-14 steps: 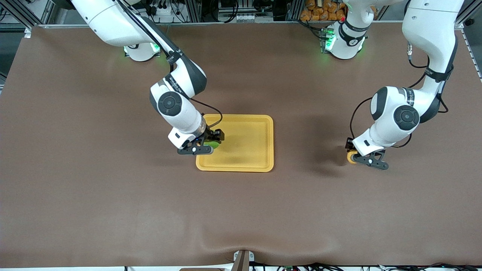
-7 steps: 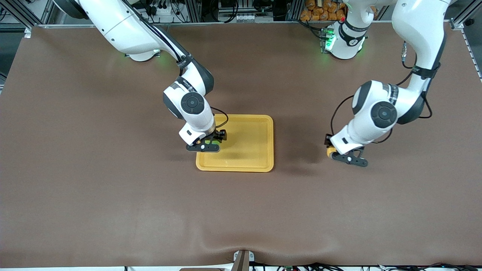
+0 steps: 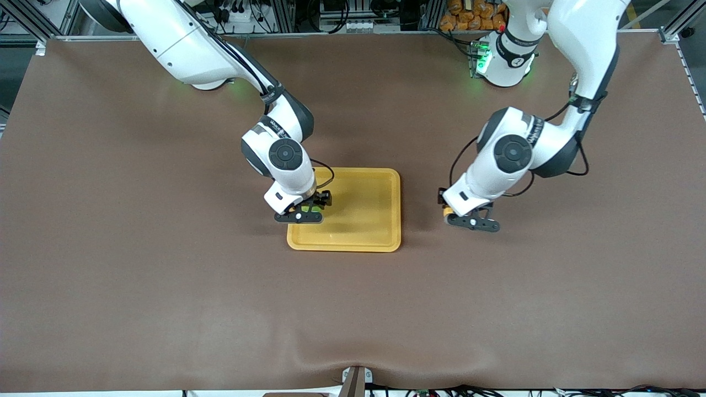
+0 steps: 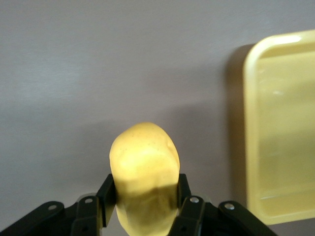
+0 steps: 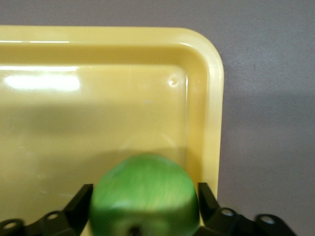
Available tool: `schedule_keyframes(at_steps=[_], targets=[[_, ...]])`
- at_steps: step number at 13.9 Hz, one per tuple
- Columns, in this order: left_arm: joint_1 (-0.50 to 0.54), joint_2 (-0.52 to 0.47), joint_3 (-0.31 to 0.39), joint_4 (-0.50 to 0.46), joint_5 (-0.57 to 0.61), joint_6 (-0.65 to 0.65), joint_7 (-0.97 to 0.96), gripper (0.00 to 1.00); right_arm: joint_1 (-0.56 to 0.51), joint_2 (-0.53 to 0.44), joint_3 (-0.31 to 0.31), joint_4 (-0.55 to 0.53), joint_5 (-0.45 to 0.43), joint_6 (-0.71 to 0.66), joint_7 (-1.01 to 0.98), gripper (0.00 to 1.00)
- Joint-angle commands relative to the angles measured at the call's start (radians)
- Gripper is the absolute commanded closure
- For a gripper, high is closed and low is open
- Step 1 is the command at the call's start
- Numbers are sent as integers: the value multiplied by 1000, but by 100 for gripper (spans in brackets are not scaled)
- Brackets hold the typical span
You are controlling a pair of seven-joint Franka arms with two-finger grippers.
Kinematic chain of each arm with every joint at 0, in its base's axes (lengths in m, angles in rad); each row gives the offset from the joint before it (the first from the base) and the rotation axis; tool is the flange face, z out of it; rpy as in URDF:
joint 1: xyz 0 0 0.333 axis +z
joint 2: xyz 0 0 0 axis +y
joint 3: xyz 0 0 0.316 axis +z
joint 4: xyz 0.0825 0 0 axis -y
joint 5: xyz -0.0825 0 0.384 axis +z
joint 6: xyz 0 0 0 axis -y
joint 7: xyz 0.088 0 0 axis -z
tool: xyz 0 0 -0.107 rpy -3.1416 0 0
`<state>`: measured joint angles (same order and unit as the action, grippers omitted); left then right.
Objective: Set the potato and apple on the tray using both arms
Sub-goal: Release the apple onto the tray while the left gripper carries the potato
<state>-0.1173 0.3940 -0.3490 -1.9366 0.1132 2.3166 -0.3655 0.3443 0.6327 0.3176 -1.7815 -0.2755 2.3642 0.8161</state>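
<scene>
Two black grippers each have a fruit between their fingers: the right gripper [image 3: 309, 211] releases the small round green apple [image 5: 145, 195] on the flat yellow plastic tray [image 3: 380, 190], while the left gripper [image 3: 466, 216] pinches the oblong yellow potato [image 4: 144, 179] above the brown table [image 3: 165, 275] beside the tray

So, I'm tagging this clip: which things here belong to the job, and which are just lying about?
Job:
- apple, being released by the right gripper on the tray
- potato, held in the left gripper over the brown table, beside the tray

Lying about:
- nothing else on the table
</scene>
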Motion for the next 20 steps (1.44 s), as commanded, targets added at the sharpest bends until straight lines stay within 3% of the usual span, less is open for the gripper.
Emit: schedule_keyframes(at_steps=[1,6,9,15,20], targets=[[-62,55,2,74,9,-19,-102,87,12,-1,-8,25,-25,-11,24,0],[-151,141,4,178,16,-19,-249,88,-43,-103,-3,62,-22,-141,12,0],[-200,186,11,221,17,-19,-319,88,-99,-165,-3,68,-22,-143,-5,0],[-251,243,22,268,23,-17,-371,88,-327,-260,0,37,-11,-166,-420,0],[-275,290,25,301,103,-16,-417,87,-540,-257,5,31,34,-82,-799,0]])
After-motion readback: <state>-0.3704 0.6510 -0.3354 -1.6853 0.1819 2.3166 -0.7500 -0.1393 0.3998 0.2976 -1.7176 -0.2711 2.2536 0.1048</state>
